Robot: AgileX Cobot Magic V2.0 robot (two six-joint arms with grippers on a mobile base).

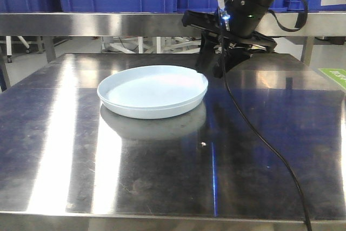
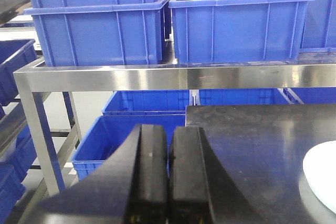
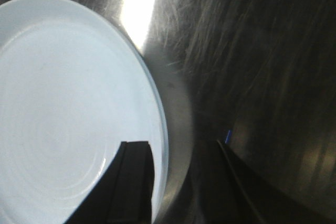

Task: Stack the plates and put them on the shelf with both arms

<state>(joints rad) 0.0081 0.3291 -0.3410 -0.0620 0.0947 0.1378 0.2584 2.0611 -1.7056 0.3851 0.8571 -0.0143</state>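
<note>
A round, pale blue-white plastic plate (image 1: 153,90) sits on the steel worktop (image 1: 65,150), the right tool (image 3: 184,182) spread astride its far-right rim, the left tool (image 2: 168,171) pressed together left of it, blue plastic crates (image 2: 100,30) beyond it.

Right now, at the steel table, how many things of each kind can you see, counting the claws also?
Pale plates: 1 visible; a second nested inside cannot be ruled out.
Claws: 2, the right claw open astride the plate's rim, the left claw shut.
Black cables: 1.
Total: 4.
</note>
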